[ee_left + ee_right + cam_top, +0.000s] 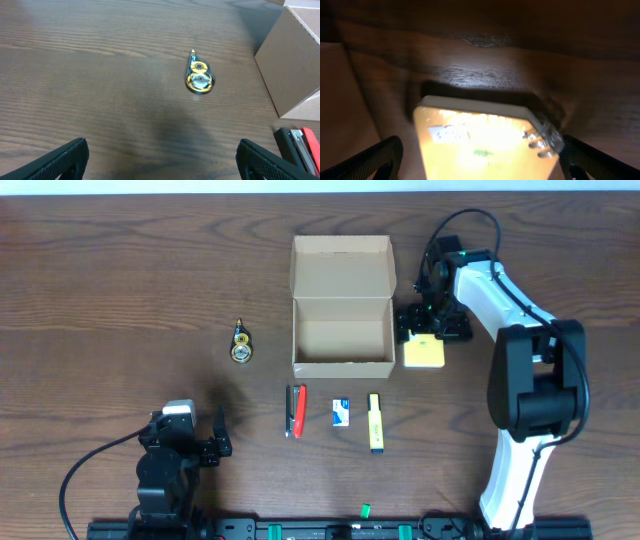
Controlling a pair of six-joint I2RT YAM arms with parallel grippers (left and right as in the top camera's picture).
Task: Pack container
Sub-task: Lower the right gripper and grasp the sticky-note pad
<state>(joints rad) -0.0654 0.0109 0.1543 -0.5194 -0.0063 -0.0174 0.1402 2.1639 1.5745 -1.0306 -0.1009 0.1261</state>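
While the right gripper (485, 167) hangs low over the bench (120, 270), its fingers (377, 160) are spread wide and grip nothing. A yellow pad (480, 145) lies flat on the wood between them and just ahead. Close beside that gripper stands the cardboard box (341, 330), its lid flap thrown back and its side wall near the pad. The left gripper (162, 165) is also wide open and holds nothing, well apart from the box. Ahead of it lies a tape roller (199, 80). Off to its right, before the box, a red and black tool (296, 411), a small blue and white packet (340, 414) and a yellow highlighter (375, 423) lie in a row.
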